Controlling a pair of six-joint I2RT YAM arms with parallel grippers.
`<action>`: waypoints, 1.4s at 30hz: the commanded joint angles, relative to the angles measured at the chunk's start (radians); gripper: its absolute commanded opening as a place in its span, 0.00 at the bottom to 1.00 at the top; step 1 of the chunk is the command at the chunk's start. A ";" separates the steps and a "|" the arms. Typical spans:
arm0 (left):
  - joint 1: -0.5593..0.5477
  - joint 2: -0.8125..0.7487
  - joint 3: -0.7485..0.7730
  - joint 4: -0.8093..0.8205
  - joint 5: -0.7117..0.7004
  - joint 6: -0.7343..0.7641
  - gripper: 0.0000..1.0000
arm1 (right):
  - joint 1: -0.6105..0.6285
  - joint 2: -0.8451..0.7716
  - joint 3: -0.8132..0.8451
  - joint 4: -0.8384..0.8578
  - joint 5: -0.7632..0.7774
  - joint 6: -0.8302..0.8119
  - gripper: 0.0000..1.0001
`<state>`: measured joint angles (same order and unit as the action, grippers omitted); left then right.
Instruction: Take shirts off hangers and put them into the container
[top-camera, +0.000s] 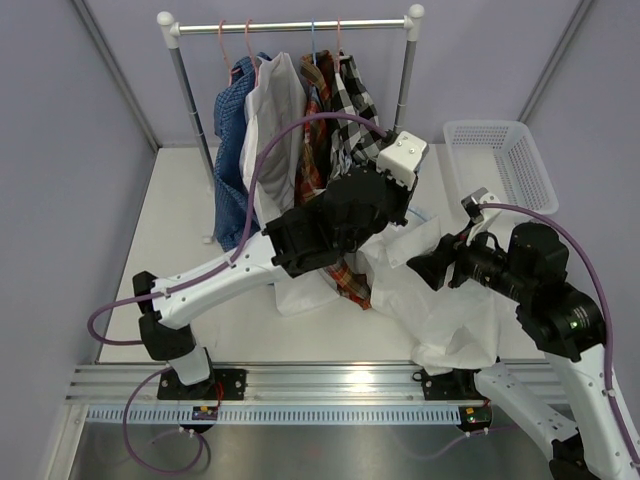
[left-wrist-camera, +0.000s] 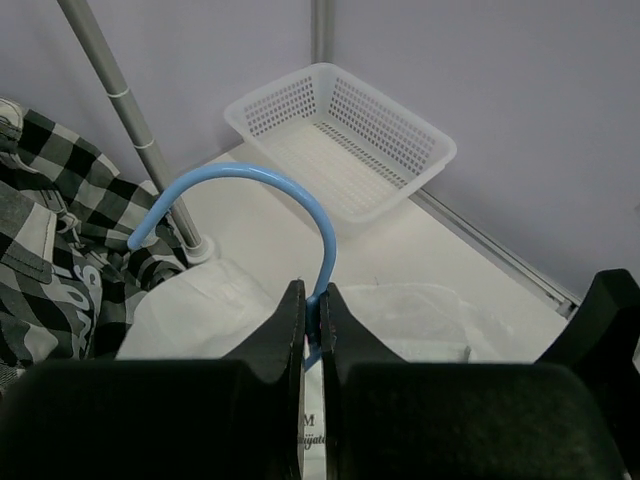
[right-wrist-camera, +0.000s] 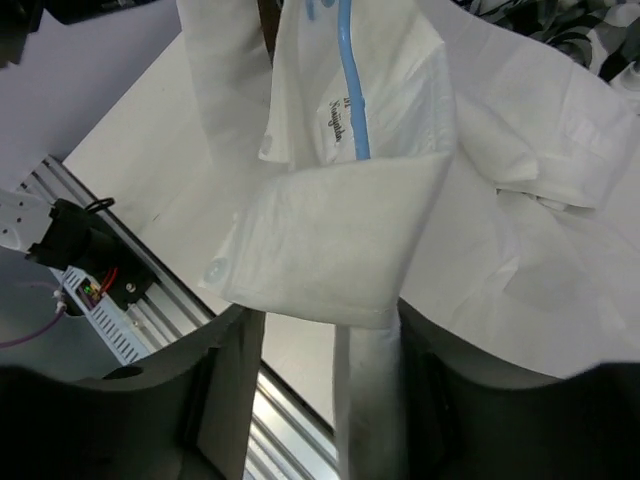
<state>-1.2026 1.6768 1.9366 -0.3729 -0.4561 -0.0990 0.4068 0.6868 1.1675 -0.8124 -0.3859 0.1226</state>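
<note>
Two grippers — left (left-wrist-camera: 312, 296) tight on thin curved blue hanger (left-wrist-camera: 250, 172), right (right-wrist-camera: 320, 335) wide, creased white shirt (right-wrist-camera: 540, 200) between

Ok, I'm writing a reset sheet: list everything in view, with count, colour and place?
Rack: one, silver, back of table.
Hung shirts: four, blue checked, plain white, red-orange plaid, black-and-white checked, on rack.
Loose shirt: one, white, on table, right front.
Rail hangers: four hooks, three pink, one light blue.
Held hanger: one, light blue, in loose shirt.
Basket: one, white, far right.
Table: one, white.
Left tool: shut on held hanger.
Right tool: open, around loose shirt's fold.
</note>
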 joint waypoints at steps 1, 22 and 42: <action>-0.002 0.012 -0.007 0.186 -0.127 0.048 0.00 | 0.006 0.002 0.083 -0.034 0.088 0.021 0.70; 0.005 0.051 -0.059 0.408 -0.317 0.150 0.00 | 0.006 0.025 0.049 0.054 0.283 0.465 0.81; 0.041 -0.017 -0.109 0.307 -0.362 0.058 0.00 | 0.006 0.077 -0.097 0.279 0.300 0.539 0.10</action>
<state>-1.1835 1.7374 1.8389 -0.0975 -0.7635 0.0151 0.4068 0.7921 1.0550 -0.5377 -0.1184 0.6563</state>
